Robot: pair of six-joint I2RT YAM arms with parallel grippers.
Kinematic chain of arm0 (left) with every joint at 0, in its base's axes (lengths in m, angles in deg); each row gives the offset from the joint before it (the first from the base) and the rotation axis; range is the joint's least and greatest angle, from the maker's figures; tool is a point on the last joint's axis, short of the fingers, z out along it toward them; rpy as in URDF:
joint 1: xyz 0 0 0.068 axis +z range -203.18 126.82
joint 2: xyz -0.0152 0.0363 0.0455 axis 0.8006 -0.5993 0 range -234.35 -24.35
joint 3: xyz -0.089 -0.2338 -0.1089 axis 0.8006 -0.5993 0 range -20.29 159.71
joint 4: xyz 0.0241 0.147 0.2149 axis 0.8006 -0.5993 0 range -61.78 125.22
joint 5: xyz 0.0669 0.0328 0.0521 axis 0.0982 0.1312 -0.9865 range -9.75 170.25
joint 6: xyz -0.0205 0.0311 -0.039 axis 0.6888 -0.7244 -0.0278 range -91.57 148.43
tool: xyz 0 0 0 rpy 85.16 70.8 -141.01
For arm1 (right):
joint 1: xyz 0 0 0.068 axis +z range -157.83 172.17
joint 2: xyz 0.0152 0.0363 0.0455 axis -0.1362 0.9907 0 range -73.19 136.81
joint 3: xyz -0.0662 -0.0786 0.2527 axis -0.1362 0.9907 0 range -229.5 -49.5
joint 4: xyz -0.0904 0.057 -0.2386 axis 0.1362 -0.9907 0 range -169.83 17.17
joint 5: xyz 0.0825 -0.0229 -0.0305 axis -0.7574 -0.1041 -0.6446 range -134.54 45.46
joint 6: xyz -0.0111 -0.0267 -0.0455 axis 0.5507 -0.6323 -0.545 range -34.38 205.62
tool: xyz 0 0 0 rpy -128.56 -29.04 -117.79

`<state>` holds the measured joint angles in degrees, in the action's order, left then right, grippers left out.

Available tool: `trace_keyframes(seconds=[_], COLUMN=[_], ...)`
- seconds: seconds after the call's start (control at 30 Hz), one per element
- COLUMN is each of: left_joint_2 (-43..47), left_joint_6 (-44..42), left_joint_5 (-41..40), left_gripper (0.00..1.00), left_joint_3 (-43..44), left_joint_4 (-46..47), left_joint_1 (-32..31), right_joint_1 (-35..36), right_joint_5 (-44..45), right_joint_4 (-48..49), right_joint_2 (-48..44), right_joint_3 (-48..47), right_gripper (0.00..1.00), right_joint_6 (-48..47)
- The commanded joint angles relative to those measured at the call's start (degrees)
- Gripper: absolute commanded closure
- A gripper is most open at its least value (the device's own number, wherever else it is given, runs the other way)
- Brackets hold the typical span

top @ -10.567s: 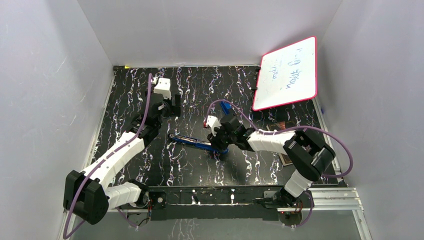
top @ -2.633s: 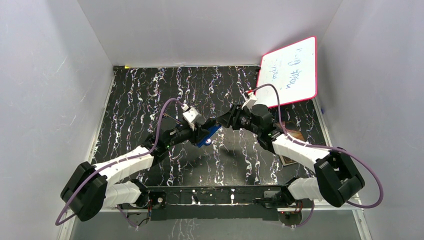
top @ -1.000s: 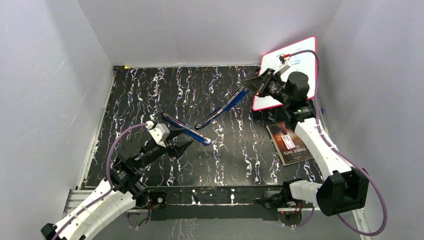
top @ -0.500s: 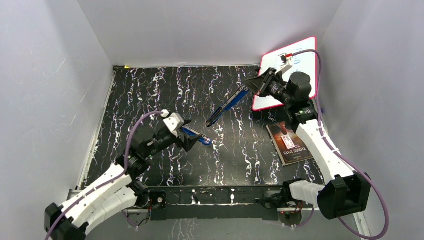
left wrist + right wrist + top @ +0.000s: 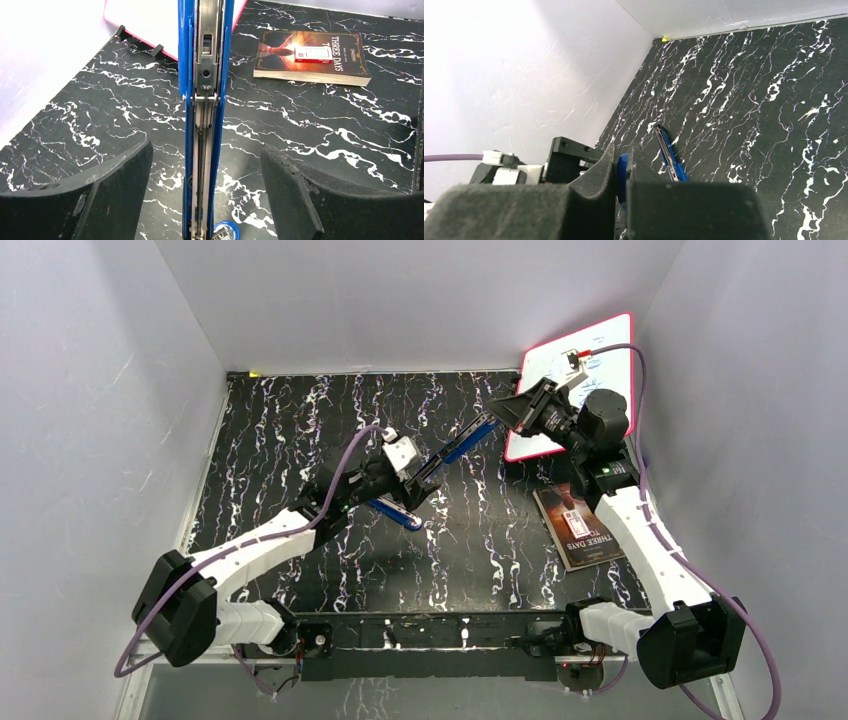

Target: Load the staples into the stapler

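Half a second back my left claw (image 5: 415, 483) sat lower and nearer me. Now it has swung up to the stapler (image 5: 462, 442) and stands spread, one finger on either side of the open blue body. As far as the left wrist view shows, it touches neither side. Straight ahead of that claw the bare metal channel runs away from me. I cannot make out any staples in it, nor any loose strip on the counter (image 5: 300, 420).

My right claw (image 5: 507, 412) is pressed together on the far tip of the raised stapler, pinching it and keeping it hinged open. Another stapler lies on the counter, below the left claw and on its near side. Beyond the left claw and to its right lies a book (image 5: 345, 60) with a small red-and-white box (image 5: 313, 53) on it.

I judge the opening done. Fetching staples, seating them in the channel and closing the stapler all remain.
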<state>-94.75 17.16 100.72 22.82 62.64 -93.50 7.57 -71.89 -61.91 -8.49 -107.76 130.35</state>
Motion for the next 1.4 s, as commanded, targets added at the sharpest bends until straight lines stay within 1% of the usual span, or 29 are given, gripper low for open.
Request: trace_keyframes(seconds=[0.0,0.33,0.47,0.6,0.73,0.8,0.93,0.97,1.03,1.13,1.23,1.37], left_joint_2=[-1.6,-4.3,-4.2,-3.3,-1.6,-0.1,3.7,4.6,6.8,9.8,12.1,11.7], left_joint_6=[-3.1,-3.2,-3.1,-4.0,-6.6,-7.9,-11.6,-12.6,-14.4,-18.1,-22.7,-27.7], left_joint_5=[3.8,7.7,8.7,10.0,11.5,12.2,13.2,13.7,14.5,16.0,17.7,19.7], left_gripper=[0.24,0.6,0.82,1.0,1.0,1.0,1.0,1.0,1.0,1.0,1.0,1.0], left_joint_3=[3.5,6.0,6.2,6.1,6.2,6.3,6.3,6.4,6.4,6.8,7.3,8.1], left_joint_4=[5.0,5.0,4.7,2.6,-1.8,-4.9,-13.0,-15.2,-19.9,-28.3,-37.5,-48.0], left_joint_1=[-0.2,-0.3,-0.3,-0.3,-0.3,-0.3,-0.2,-0.2,-0.2,-0.2,-0.2,-0.2], right_joint_1=[-0.2,-0.1,-0.2,-0.2,-0.2,-0.1,-0.1,-0.1,-0.2,-0.2,-0.1,-0.1], right_joint_5=[-1.0,-1.1,-1.0,-0.3,0.5,1.3,3.3,4.0,5.0,6.0,6.5,6.2], right_joint_4=[8.2,8.8,8.8,8.5,8.3,7.4,4.9,4.2,3.3,2.4,1.9,2.2], right_joint_2=[-3.0,-3.1,-2.9,-3.2,-3.5,-3.8,-4.5,-4.8,-5.2,-5.6,-5.6,-5.5], right_joint_3=[-0.1,0.9,1.1,1.6,2.3,2.3,2.3,2.3,2.5,2.8,3.5,4.9], right_gripper=[1.0,1.0,1.0,1.0,1.0,0.9,0.62,0.58,0.52,0.47,0.46,0.45], right_joint_6=[3.5,3.7,3.7,3.7,3.7,3.4,1.2,0.7,-0.4,-1.7,-2.4,-2.5])
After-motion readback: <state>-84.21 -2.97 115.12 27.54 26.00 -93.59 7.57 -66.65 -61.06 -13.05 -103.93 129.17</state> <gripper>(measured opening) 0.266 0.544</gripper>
